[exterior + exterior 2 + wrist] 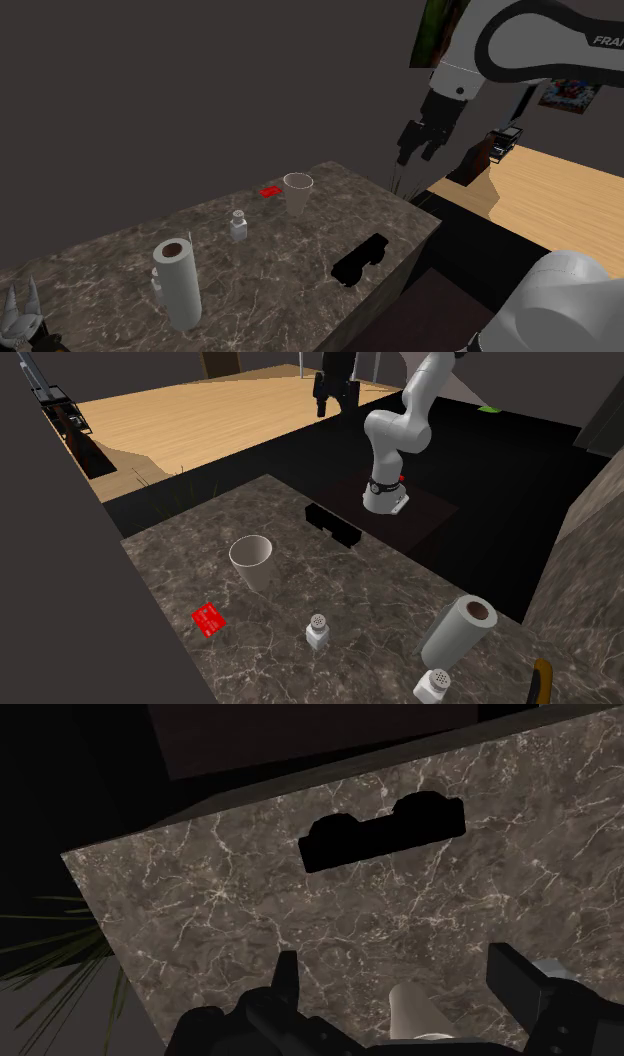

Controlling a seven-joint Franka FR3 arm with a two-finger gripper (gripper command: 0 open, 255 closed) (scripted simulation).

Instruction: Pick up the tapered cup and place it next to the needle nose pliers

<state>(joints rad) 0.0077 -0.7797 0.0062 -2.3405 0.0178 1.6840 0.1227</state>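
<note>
The tapered cup stands upright on the marble counter, wide mouth up and narrowing to its base, so its long axis is vertical. From my gripper it lies well below and inward over the counter, well apart from the tool. The gripper hangs high, about over the counter's edge, fingers spread with nothing between them. On the wrist feed the cup shows between the lines of the two fingers, untouched. I judge the next move to be a descent towards the rim, then a close across the taper. Just beyond the cup from the tool is a small red card, and a shaker stands near it. A flat black block lies beneath the tool, nearer the stand. Farthest off, past the paper roll, is what I take for the needle nose pliers.
</note>
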